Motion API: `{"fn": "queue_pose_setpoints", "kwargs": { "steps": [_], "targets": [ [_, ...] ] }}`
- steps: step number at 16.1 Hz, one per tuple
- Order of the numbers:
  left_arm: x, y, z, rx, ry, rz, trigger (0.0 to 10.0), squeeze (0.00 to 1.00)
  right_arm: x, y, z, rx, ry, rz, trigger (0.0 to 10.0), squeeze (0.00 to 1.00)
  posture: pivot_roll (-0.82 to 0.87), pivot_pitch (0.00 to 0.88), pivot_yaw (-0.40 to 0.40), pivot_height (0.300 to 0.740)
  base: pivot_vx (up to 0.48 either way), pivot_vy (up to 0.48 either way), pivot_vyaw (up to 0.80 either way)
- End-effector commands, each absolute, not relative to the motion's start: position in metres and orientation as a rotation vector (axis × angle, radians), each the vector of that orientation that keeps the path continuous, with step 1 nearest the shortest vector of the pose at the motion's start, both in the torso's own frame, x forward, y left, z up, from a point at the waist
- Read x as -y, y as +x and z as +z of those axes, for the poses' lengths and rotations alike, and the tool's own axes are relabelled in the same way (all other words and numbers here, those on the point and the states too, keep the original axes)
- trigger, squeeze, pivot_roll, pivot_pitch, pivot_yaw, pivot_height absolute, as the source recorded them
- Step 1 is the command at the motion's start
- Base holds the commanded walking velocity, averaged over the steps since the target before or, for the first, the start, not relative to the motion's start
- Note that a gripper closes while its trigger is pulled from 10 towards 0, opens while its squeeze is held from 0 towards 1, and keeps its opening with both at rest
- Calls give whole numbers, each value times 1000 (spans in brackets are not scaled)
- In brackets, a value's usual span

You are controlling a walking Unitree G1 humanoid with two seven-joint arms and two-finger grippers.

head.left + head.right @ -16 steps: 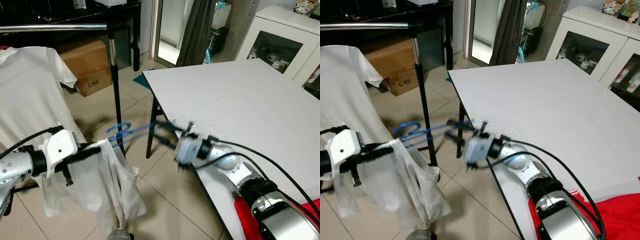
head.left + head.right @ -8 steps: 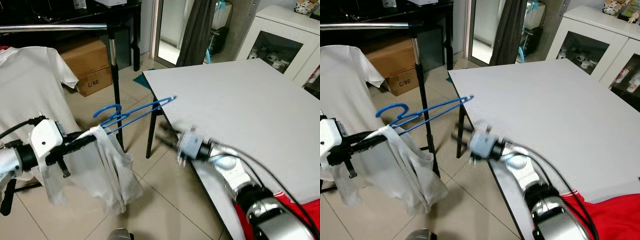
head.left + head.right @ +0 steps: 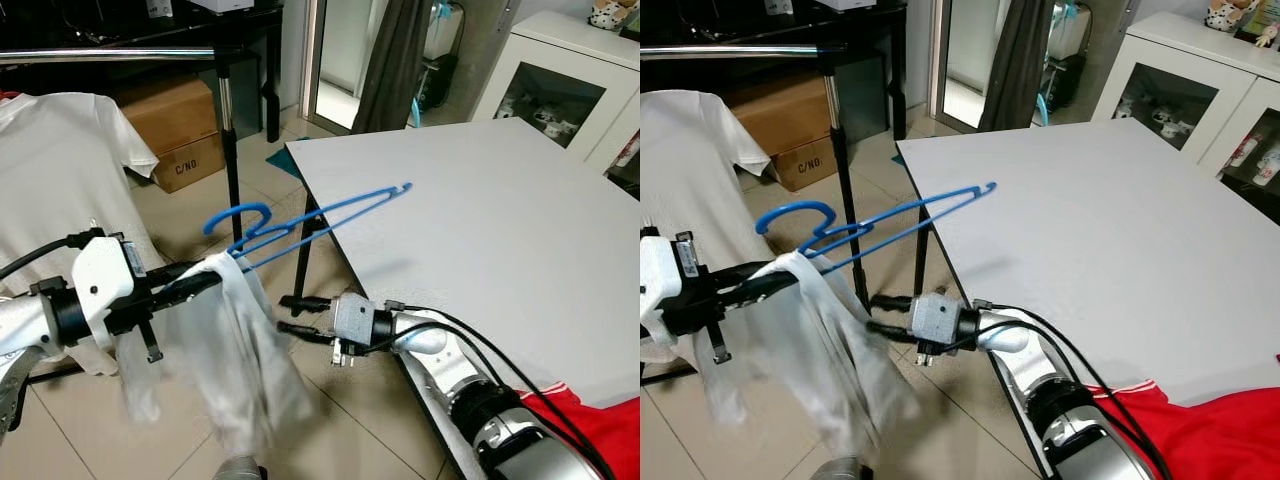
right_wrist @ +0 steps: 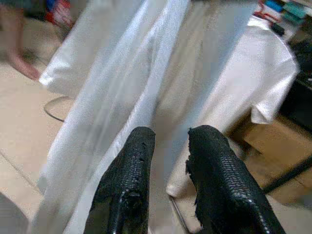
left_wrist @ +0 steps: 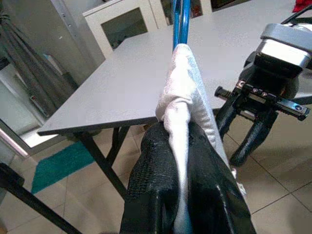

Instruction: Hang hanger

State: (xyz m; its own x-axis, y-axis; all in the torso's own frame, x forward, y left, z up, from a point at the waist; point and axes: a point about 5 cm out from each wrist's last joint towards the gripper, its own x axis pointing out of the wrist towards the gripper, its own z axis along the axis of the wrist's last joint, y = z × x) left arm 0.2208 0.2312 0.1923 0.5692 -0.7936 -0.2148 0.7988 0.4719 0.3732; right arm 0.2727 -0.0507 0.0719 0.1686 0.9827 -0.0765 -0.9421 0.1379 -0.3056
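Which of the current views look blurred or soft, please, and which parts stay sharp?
Left eye view: the hanging white garment is smeared, the blue hanger crisp. Right wrist view: soft throughout, cloth streaked behind the right end effector. Left wrist view: sharp on the left end effector and table.

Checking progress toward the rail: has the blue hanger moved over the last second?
Yes. The blue hanger has risen and swung toward the table; its far tip now sits above the tabletop instead of below its edge, held by the left gripper.
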Motion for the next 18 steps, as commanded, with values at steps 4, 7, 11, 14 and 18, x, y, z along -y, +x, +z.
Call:
{"fn": "queue_pose_setpoints", "kwargs": {
  "steps": [4, 7, 11, 14, 18],
  "targets": [
    [-222, 219, 194, -5, 444, -1027, 0, 0, 53, 276, 75, 11, -75, 1514, 10000, 0, 154, 0, -34, 740, 0, 0, 0],
    [-217, 221, 195, -4, 443, -1064, 0, 0, 43, 271, 72, -102, 108, 1583, 10000, 0, 147, 0, -14, 740, 0, 0, 0],
    [-217, 224, 197, -9, 450, -1086, 0, 0, 25, 267, 72, -154, 238, 1586, 0, 0, 145, 0, 12, 740, 0, 0, 0],
    [-219, 226, 199, -12, 456, -1092, 0, 0, 26, 268, 75, -178, 310, 1579, 0, 0, 145, 0, 20, 740, 0, 0, 0],
    [-222, 226, 199, -18, 458, -1086, 0, 0, 49, 277, 78, -175, 298, 1505, 0, 0, 143, 0, 23, 740, 0, 0, 0]
  ]
}}
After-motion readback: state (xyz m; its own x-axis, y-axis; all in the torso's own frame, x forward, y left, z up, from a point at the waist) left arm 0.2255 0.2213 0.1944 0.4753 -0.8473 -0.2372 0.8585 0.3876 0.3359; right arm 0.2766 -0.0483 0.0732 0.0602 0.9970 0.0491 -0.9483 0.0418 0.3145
